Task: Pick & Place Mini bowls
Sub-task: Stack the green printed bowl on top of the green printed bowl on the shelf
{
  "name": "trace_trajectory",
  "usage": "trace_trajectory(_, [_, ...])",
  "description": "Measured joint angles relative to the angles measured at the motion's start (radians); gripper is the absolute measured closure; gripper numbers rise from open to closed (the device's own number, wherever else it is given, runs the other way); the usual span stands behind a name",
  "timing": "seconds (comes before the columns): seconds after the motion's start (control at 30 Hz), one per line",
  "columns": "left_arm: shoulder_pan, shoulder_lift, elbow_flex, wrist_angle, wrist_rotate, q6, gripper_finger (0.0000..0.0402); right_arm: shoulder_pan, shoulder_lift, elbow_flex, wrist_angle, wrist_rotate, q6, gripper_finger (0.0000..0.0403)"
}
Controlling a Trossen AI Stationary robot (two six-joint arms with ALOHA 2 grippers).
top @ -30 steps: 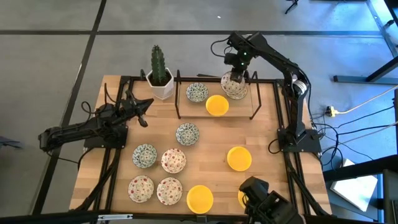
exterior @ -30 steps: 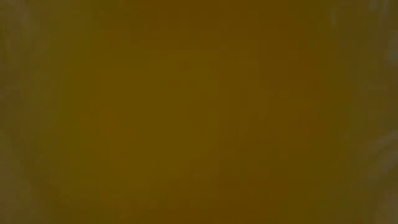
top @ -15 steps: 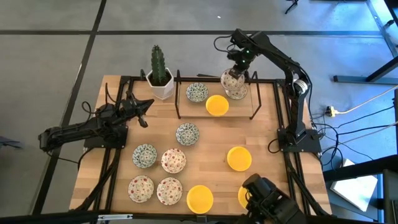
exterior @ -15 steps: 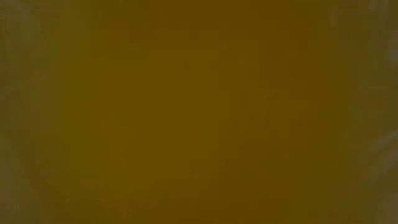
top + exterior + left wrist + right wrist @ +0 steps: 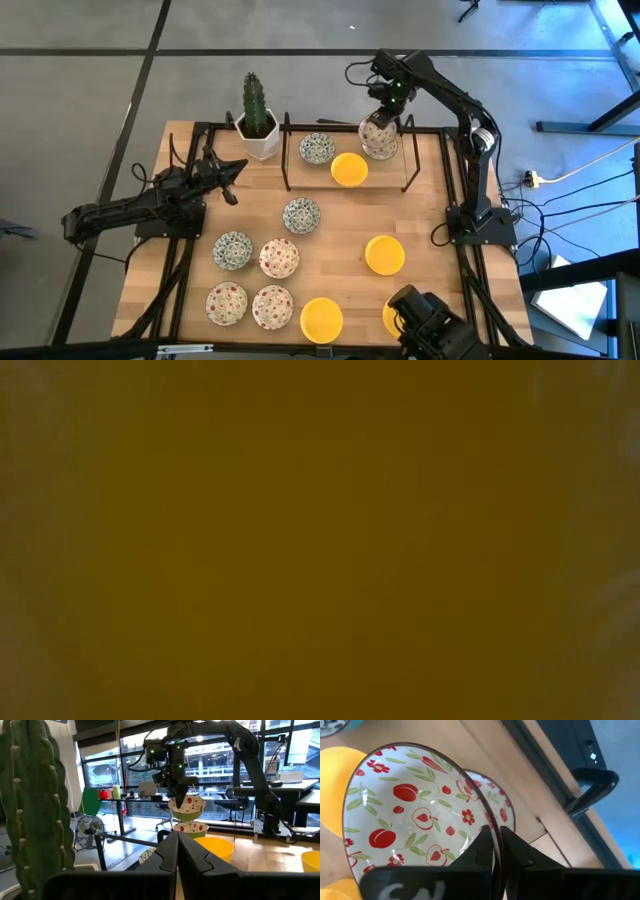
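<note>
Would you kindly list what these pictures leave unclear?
- Low view: a uniform brown blur fills it; nothing of the table shows.
- High view: a yellow bowl at the near edge is half hidden by a dark camera unit.
- Left wrist view: the cactus is cut off by the picture's edge.

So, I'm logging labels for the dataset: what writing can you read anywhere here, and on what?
No readable text.
White marks on the right gripper body: blurred, unreadable.
Bowls, held bowl, cactus pot: patterns only, no writing.
</note>
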Motion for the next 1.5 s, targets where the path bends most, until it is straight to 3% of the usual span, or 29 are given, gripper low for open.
trace_trajectory(0.53, [0.000,0.000,0.000,-0.013,0.023,-0.036,0.0397,0.032,-0.001,-0.009,-0.006,0.018,-0.029,0.0386])
trace_trajectory(0.93, [0.000,0.000,0.000,-0.050,0.064,-0.034,0.0395,0.016,-0.023,-0.143,0.189,-0.069,-0.150,0.0386])
trace_trajectory(1.3, [0.000,0.000,0.000,-0.050,0.049,-0.034,0.0397,-0.003,-0.023,-0.151,0.122,-0.061,-0.172,0.0386])
trace_trajectory(1.5, [0.000,0.000,0.000,-0.049,0.049,-0.035,0.0398,-0.004,-0.024,-0.223,0.137,-0.032,-0.151,0.0386])
